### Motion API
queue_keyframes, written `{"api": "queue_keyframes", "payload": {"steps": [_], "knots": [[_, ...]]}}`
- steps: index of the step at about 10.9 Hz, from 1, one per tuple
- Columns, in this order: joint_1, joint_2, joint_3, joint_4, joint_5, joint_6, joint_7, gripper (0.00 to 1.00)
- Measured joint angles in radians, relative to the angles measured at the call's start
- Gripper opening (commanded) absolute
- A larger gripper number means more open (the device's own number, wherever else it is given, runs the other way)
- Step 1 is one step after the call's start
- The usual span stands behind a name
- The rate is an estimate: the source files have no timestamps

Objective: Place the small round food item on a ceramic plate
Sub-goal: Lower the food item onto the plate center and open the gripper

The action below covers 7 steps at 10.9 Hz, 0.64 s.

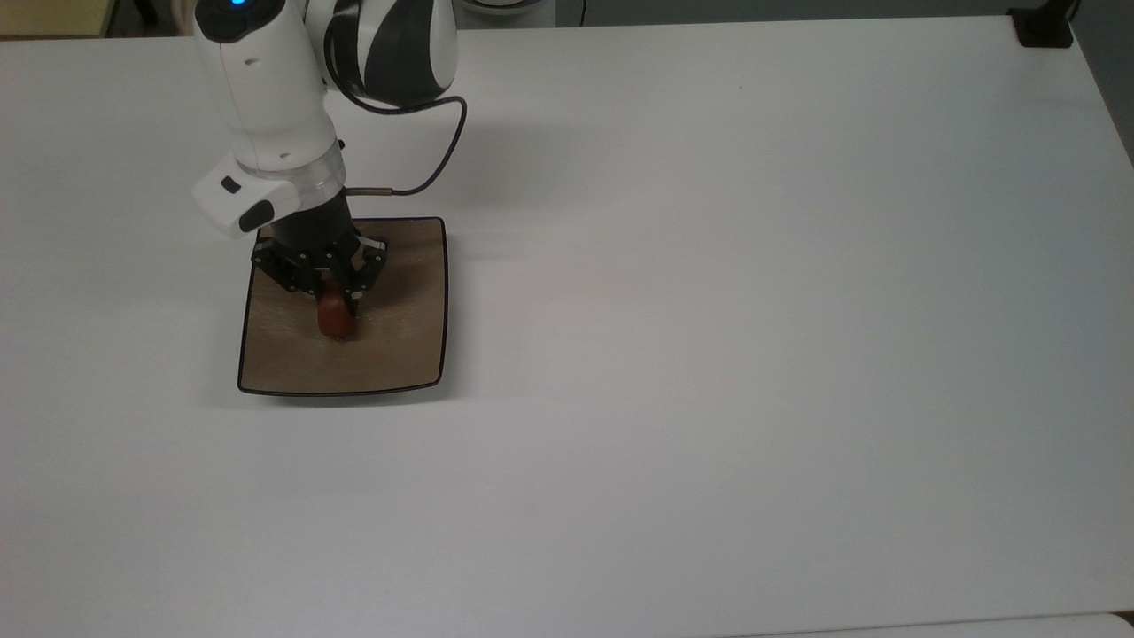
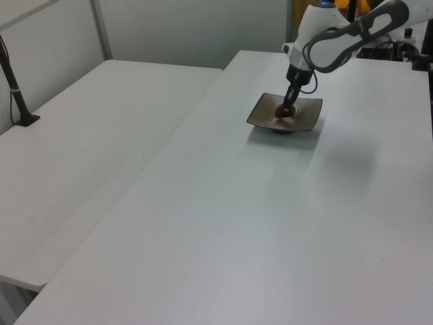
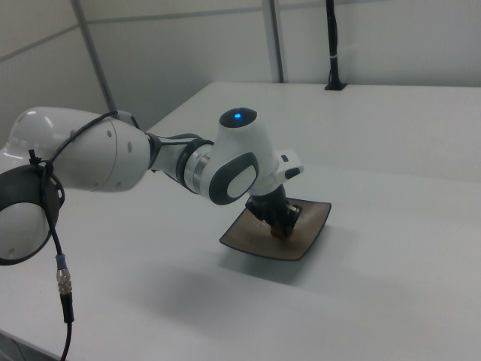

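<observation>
Small round food item (image 1: pixel 335 319): a glossy, dark reddish-brown lump, far smaller than the plate, clamped between the fingers of the gripper (image 1: pixel 337 312). It sits low over the middle of the ceramic plate (image 1: pixel 399 354); whether it touches the plate's surface cannot be told. In the left view the item (image 2: pixel 280 112) appears as a red spot at the tip of the gripper (image 2: pixel 282 110) above the plate (image 2: pixel 301 118); in the right view it (image 3: pixel 279 229) shows partly behind the dark fingers (image 3: pixel 285 216).

Plate: square, tan-beige, glossy, with a thin dark rim and slightly upturned corners, seen raised at the edges in the right view (image 3: pixel 312 237).

The white arm (image 1: pixel 266 89) reaches down from the top view's upper left, a dark cable (image 1: pixel 443 151) looping beside it.

Worktop (image 1: pixel 709 310): white and matt. The plate lies toward the top view's left, well apart from every edge, with wide open surface to the top view's right and below. A black mount (image 1: pixel 1044 27) stands at the top view's upper right corner. In the left view a second white table (image 2: pixel 88 149) adjoins the worktop, backed by pale wall panels (image 2: pixel 189 27).
</observation>
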Motion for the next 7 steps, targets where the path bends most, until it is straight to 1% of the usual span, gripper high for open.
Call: {"api": "queue_keyframes", "payload": {"steps": [1,2,5,7], "knots": [[0.0,0.007,0.0,-0.001,0.0,0.006,-0.001,0.95],[0.0,0.011,0.0,-0.001,0.0,0.006,-0.001,1.0],[0.0,0.009,0.0,0.003,0.0,0.006,0.001,1.0],[0.0,-0.014,0.0,0.01,0.0,-0.011,0.013,1.0]]}}
